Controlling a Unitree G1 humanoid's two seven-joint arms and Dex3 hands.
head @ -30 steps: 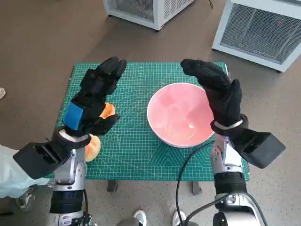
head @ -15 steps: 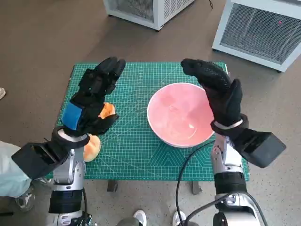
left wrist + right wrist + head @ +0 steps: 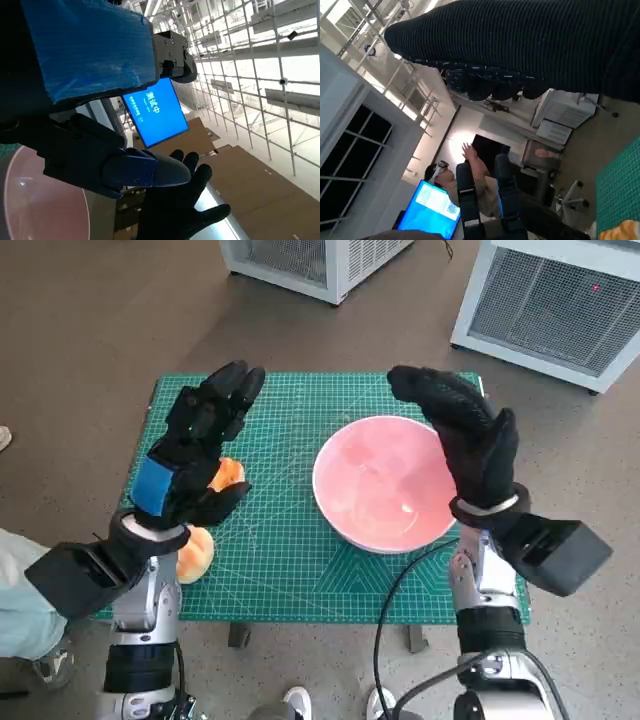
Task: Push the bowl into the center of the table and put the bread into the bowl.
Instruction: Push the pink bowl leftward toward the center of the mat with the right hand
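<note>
On ruled green matting (image 3: pixel 290 570), glossy round bowl (image 3: pixel 383 485).

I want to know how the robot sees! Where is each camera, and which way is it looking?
Head view: sits on the head, looks steeply down at the green cutting-mat table, the round pink bowl and the orange bread rolls; both forearms and hands show.
Left wrist view: behind the blue-taped left hand, faces across and upward into the room; sees the gloved right hand.
Right wrist view: behind the right hand, faces the room, a seated person and a blue screen.
Shared: the head and left wrist views both show the bowl.
</note>
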